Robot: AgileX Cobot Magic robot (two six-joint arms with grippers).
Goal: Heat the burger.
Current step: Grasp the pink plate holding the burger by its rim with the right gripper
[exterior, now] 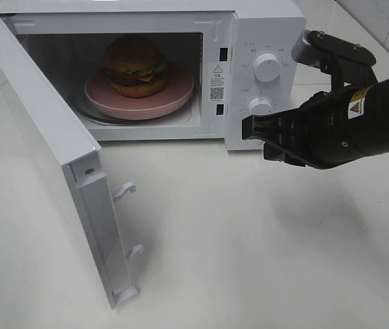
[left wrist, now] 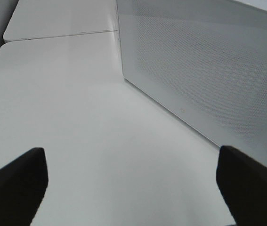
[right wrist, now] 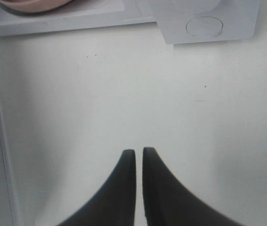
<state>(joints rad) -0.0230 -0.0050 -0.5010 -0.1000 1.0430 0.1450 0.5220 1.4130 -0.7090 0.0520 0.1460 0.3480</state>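
Burger [exterior: 136,65] sits inside the microwave [exterior: 269,27], approx. centred on a pink plate [exterior: 177,96]. It's upright, bun on top, w/ lettuce showing at the edge. Plate rests on the glass turntable [exterior: 92,114] in the cavity. Door [exterior: 43,130] is swung wide open, hinged on the left of the ext. view. Two white hooks [exterior: 125,190] stick out of its free edge.

R gripper [exterior: 249,128] hangs low in front of the control panel, just below the lower knob [exterior: 260,106]. The upper knob [exterior: 267,67] is clear above it. Can't tell if the tips touch the panel. Its fingers [right wrist: 159,188] are pressed nearly together in the wrist view, only a hairline gap, nothing btwn them, so it's closed and empty. It's up off the table [exterior: 235,240]. The R wrist view looks onto bare table, w/ the microwave's front edge and a sliver of pink plate beyond the tips.

L gripper [left wrist: 131,176] is outside the ext. view. Its wrist view shows both fingers spread wide w/ nothing btwn them, so it's holding nothing. It's over the table and faces the door's outer side, w/ the dotted mesh window, apart from it.
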